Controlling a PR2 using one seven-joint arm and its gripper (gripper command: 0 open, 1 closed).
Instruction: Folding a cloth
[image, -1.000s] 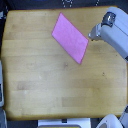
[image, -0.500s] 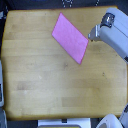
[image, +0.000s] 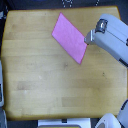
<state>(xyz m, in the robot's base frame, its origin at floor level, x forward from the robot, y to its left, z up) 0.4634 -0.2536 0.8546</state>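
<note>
The pink-magenta cloth (image: 70, 37) lies flat on the wooden tabletop (image: 50, 80), a tilted rectangle in the upper middle of the exterior view. My gripper (image: 87, 41) comes in from the exterior view's right on a grey-white arm (image: 112, 40). Its tip sits at the cloth's right edge, near the rightmost corner. The picture is too blurred to show whether the fingers are open or shut, or whether they hold the cloth's edge.
The table's edges show on all sides. Dark floor and pale equipment (image: 107, 121) lie beyond the near edge, and a pale object (image: 2, 87) stands at the exterior view's left edge.
The arm has moved slightly toward the cloth's right edge. The cloth keeps about the same place and shape.
</note>
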